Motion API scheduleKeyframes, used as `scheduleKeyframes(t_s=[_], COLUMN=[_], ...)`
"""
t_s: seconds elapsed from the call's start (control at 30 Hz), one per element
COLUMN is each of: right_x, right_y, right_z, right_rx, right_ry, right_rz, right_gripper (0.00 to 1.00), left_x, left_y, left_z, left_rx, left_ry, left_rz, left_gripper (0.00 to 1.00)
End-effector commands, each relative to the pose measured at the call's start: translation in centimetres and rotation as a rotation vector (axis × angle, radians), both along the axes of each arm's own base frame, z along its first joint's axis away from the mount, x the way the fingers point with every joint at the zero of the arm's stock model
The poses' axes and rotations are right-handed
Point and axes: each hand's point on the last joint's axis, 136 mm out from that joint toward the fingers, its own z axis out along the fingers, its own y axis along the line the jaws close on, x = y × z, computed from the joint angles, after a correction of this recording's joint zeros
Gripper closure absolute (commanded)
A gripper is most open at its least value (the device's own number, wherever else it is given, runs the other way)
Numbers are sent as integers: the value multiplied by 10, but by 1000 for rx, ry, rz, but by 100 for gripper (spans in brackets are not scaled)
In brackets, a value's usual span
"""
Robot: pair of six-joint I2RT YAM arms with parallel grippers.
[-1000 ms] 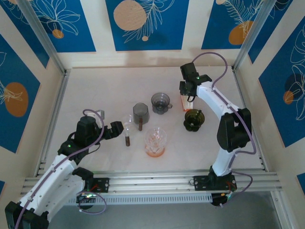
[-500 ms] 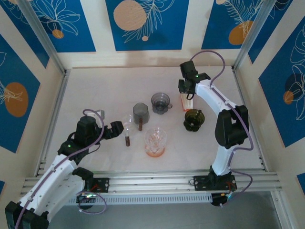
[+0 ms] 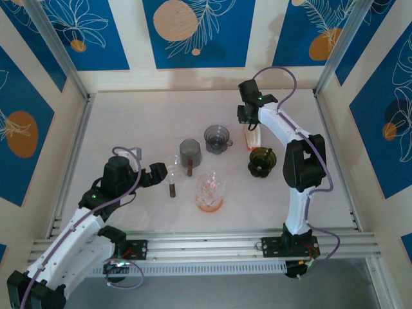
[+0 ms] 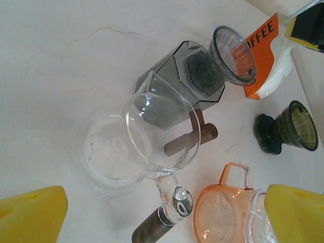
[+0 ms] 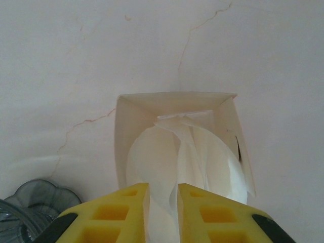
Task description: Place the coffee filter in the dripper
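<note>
Coffee filter (image 5: 169, 152): sat in its open pack (image 5: 130, 119) on the bench (image 5: 71, 55) | your right pincer (image 5: 163, 190) hung part open over it | left pincer (image 4: 163, 215) stood spread | you needed a slow straight pull, one sheet only.

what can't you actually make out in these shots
- Right wrist view: how many sheets lie under the right gripper; it covers the lower edge of the coffee filter.
- Top view: the filter box is partly under the right gripper, and the finger gap is too small to read.
- Left wrist view: the box label's first letter is behind the grey dripper; the orange glass vessel is cut off by the bottom edge.
</note>
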Motion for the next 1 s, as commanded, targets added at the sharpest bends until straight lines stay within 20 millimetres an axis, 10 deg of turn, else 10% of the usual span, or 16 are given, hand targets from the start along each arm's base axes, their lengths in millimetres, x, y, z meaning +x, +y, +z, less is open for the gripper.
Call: scheduleKeyframes(t_s=[0.0,0.97], right_x=[2,-1], right_y=[5,-8], right_z=[5,-12], right_rx=[18,-13], right_ry=[10,57], right_rz=[-3,-52], right_gripper=[79,86], left_x=[-1,0], left_y=[-4,-4], left_z=[3,-1], left_rx=[1,5], left_ry=[-22,-13], left_rz=[-27,-27], left_gripper=[0,0])
